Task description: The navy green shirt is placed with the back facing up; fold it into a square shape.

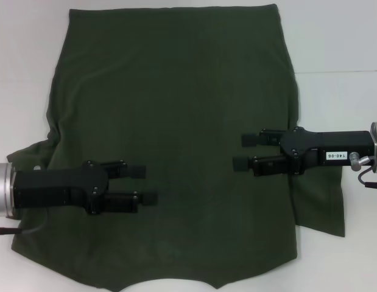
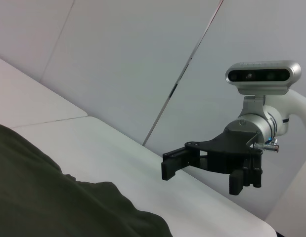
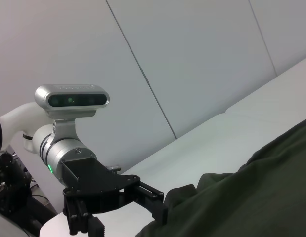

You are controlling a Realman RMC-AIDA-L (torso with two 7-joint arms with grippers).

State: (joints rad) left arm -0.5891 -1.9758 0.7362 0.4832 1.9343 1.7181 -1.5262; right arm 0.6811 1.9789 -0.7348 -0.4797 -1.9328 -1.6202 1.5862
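Both sets of jaws stand released, fingers parted with nothing between them. The left gripper (image 1: 145, 184) is nearest, hanging over the lower left part of the shirt (image 1: 188, 109) and pointing inward toward the middle. The right gripper (image 1: 242, 151) sits a little farther up, over the shirt's right side, and points back toward the left one, well apart from it. The shirt is spread flat on the white table (image 1: 340, 36), covering most of it from the near edge to the far edge. Its left sleeve is bunched under the left arm, and its right sleeve lies out flat below the right arm. Each wrist view shows the other arm's gripper across the cloth, with pale wall panels behind.
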